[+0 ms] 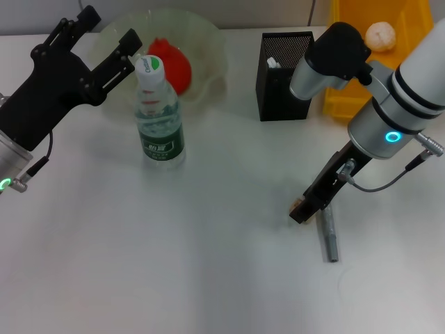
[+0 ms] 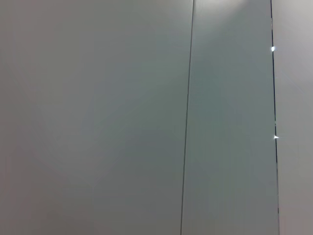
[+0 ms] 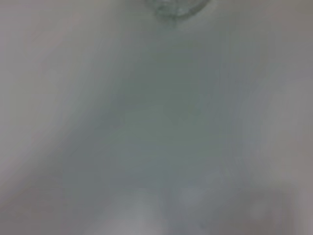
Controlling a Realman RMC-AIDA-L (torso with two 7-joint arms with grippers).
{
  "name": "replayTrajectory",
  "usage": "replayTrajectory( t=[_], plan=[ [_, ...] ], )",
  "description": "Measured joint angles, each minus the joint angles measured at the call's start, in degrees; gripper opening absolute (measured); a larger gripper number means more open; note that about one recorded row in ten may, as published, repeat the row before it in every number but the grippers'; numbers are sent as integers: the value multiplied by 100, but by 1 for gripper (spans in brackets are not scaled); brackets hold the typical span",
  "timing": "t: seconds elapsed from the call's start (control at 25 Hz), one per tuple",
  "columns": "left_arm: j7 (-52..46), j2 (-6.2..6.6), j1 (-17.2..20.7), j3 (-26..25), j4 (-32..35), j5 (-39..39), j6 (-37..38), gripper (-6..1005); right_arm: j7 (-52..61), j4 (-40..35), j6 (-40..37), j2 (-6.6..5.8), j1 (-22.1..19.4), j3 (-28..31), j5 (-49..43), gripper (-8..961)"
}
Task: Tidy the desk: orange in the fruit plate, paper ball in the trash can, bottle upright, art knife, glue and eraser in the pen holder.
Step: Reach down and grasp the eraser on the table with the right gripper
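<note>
The white table [image 1: 208, 278] carries everything. At the upper right edge of the head view, the trash can [image 1: 410, 42] holds the paper ball [image 1: 380, 36]. The fruit plate [image 1: 208, 49], upper centre-left, contains the orange [image 1: 174, 62]. The left hand [image 1: 104, 43], fingers wide apart and holding nothing, hangs at upper left beside the upright bottle [image 1: 160, 115]. The pen holder [image 1: 285, 66] stands at upper centre. At lower right the right hand [image 1: 306, 207] is down on the table by a grey stick [image 1: 328, 236], a tan bit, likely the eraser [image 1: 297, 206], at its tip; whether it grips I cannot tell. Judgement: confirm a centred pinch, lift straight, release above the holder.
</note>
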Motion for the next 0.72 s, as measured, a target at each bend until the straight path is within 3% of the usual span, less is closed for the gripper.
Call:
replayTrajectory(
  t=[0.44,0.72],
  plan=[
    [53,-6,-42,2,-4,-31,-29,802,11,179,126,11,148,-300,-15,542],
    [62,-9,-63,35,-9,-91,-30,802,23,199,121,12,190,-342,-32,298]
  ],
)
